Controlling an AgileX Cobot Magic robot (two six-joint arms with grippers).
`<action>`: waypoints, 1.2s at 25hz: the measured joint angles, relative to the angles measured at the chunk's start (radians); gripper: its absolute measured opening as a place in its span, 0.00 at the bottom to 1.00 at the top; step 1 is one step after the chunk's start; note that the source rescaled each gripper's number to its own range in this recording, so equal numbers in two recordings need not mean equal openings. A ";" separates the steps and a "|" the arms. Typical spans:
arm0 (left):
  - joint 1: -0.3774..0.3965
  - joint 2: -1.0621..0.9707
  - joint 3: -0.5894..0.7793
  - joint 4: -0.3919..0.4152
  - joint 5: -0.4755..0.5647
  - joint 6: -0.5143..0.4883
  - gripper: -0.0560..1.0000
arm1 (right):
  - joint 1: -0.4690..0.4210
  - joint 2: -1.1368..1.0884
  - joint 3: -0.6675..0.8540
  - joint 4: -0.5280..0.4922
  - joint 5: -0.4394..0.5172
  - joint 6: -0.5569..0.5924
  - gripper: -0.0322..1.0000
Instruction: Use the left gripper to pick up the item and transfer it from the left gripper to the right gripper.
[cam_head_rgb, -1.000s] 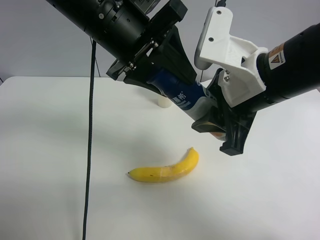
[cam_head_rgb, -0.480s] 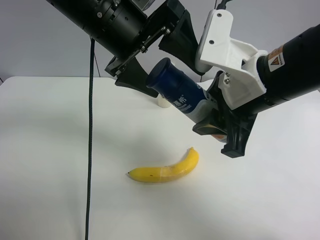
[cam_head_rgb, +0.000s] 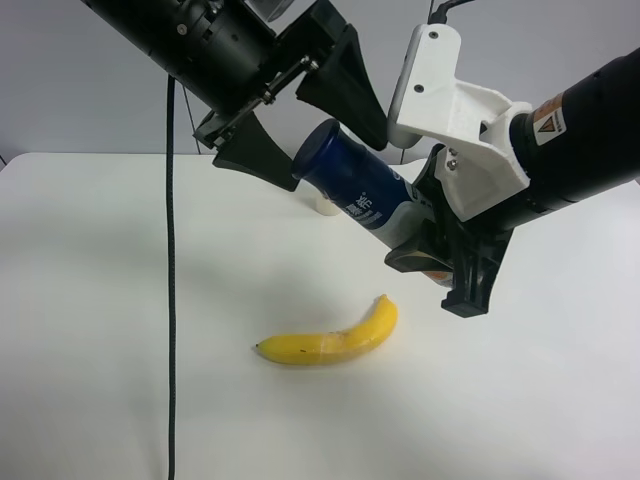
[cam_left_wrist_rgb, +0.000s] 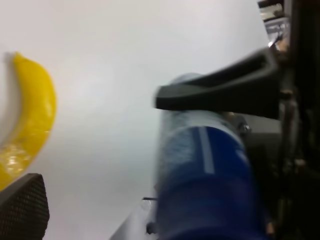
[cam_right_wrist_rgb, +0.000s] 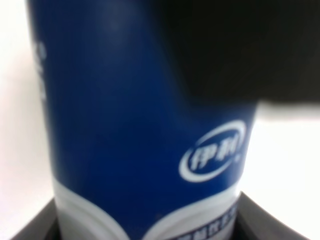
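So the item (cam_head_rgb: 360, 190) hangs in the air over the surface (cam_head_rgb: 100, 300), long axis slanted. Its blue cap aims up at the left gripper (cam_head_rgb: 335, 158), and its white end is clamped in the right gripper (cam_head_rgb: 435, 265). Left gripper's spread wide either side of the cap, with a banana (cam_head_rgb: 330, 340) lying below and a white cylinder (cam_head_rgb: 326, 205) behind.

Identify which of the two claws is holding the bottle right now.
The right claw, the one with the white housing, clamps the bottle's white end; the all-black left claw stands open around the blue cap.
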 joint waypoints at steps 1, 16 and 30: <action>0.021 0.000 0.000 0.000 0.012 0.006 0.99 | 0.000 0.000 0.000 0.000 0.000 0.000 0.03; 0.298 -0.088 -0.007 0.000 0.189 0.102 0.99 | 0.000 0.001 0.000 0.000 0.004 -0.004 0.03; 0.431 -0.474 0.017 0.345 0.202 0.089 0.99 | 0.000 0.001 0.000 0.000 0.004 -0.004 0.03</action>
